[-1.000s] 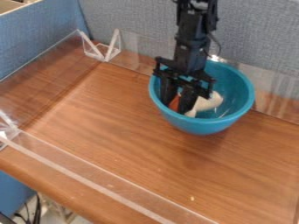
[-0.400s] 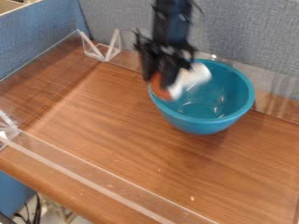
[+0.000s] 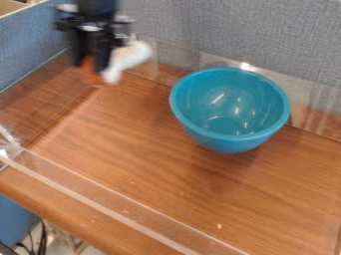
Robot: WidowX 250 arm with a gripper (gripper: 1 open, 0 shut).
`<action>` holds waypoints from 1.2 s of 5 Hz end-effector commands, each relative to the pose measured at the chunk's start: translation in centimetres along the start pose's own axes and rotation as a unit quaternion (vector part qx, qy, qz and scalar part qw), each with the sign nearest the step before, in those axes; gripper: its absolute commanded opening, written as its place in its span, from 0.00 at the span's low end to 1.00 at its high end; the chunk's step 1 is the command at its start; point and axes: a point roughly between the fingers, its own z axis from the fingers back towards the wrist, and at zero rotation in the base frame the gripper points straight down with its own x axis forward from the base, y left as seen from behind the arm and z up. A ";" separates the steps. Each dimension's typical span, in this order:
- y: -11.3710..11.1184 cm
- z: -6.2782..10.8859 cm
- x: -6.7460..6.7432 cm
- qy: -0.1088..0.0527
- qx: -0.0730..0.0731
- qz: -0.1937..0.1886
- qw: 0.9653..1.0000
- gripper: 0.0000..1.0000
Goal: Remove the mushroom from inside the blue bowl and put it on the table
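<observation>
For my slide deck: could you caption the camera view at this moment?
End effector carries the mushroom above the table, left of the empty blue bowl.

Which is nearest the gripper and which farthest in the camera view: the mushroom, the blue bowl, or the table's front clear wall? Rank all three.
1. The mushroom, held in the jaws of the gripper, upper left.
2. The blue bowl, empty, off to the right.
3. The front clear wall, along the table's near edge at the bottom.
</observation>
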 end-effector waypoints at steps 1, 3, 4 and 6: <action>-2.1 -0.6 -0.1 -0.008 0.011 -0.014 1.000 0.00; -3.3 -4.6 0.6 0.017 0.019 0.000 1.000 0.00; -1.9 -4.4 1.1 0.021 0.021 0.014 0.999 0.00; -0.8 -3.7 1.7 0.027 0.024 -0.004 0.999 0.00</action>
